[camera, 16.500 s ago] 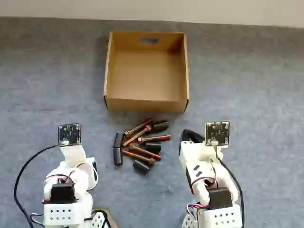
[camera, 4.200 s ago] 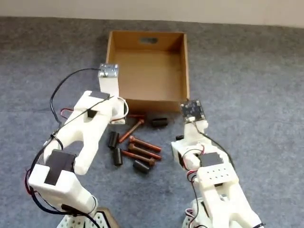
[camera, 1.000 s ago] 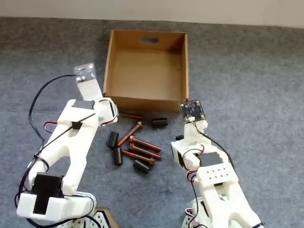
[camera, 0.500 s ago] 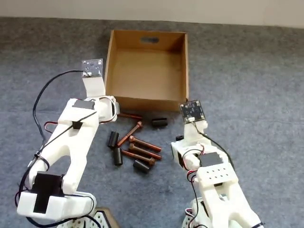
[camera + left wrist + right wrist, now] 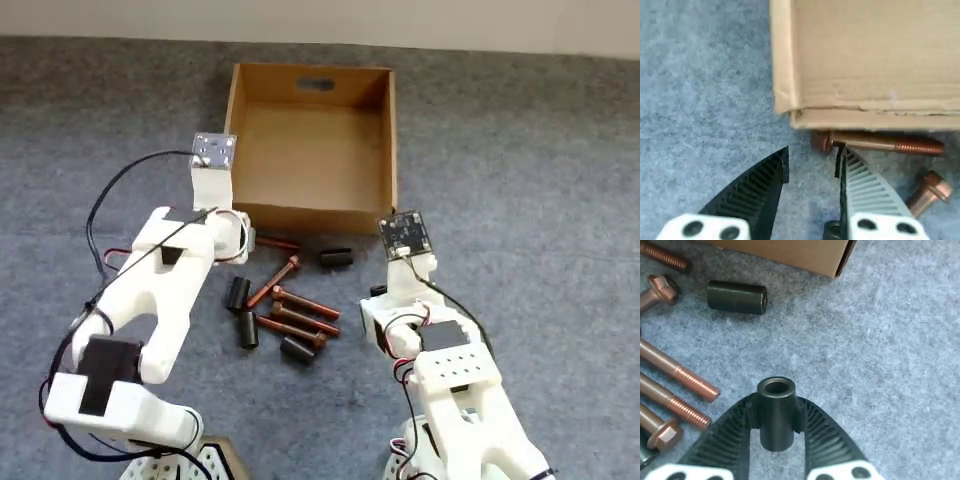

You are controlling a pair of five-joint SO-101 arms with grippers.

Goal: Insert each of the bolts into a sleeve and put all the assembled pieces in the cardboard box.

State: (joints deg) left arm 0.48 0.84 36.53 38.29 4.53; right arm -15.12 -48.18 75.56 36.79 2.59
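Gripping sleeve (image 5: 776, 416) upright, right hand (image 5: 776, 402), bore plain in wrist view; left hand (image 5: 812, 160) spread near bolt (image 5: 875, 143) beside cardboard box (image 5: 784, 60)

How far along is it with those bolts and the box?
Done: nothing yet; the brown cardboard box holds no assembled piece. In hand: the right gripper holds a black cylindrical sleeve upright, and the open left gripper hovers by the head of a copper-coloured bolt lying along the box's front wall. Left: every bolt needs a sleeve; the other bolts and black sleeves lie loose on the grey carpet.
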